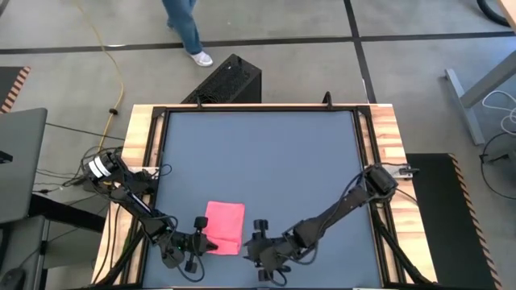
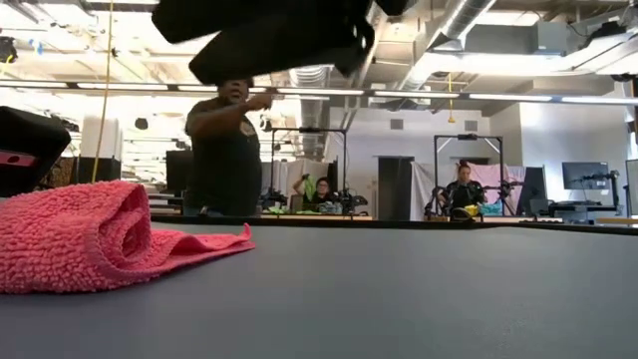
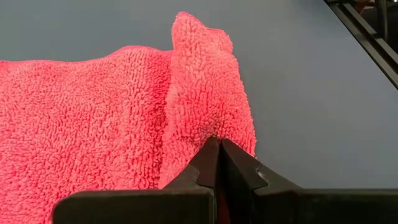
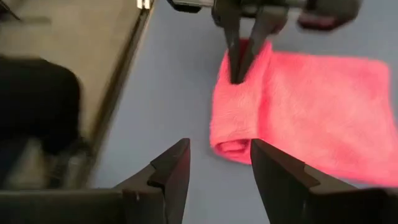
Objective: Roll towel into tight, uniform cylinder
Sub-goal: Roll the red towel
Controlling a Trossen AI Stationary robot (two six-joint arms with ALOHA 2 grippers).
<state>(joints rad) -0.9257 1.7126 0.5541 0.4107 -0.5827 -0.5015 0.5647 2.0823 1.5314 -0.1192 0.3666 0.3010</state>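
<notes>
The pink towel lies flat on the dark tabletop close to its near edge. Its near part is rolled into a short roll, whose spiral end shows in the low view. My left gripper is at the roll's left end, shut on it. My right gripper hovers open just off the roll's right end, above the table. Nothing is between its fingers. My left gripper pinches the roll's left end between its two shut fingers. The fingers come from the table's left, slanting down, roughly along the roll. The roll rests on the table and the flat part of the towel spreads out beyond it toward the far edge.
Bare tabletop stretches toward the far edge and to the right of the towel. A black rail and wooden frame border the table. A black box stands beyond the far edge, and a person's legs show on the floor there.
</notes>
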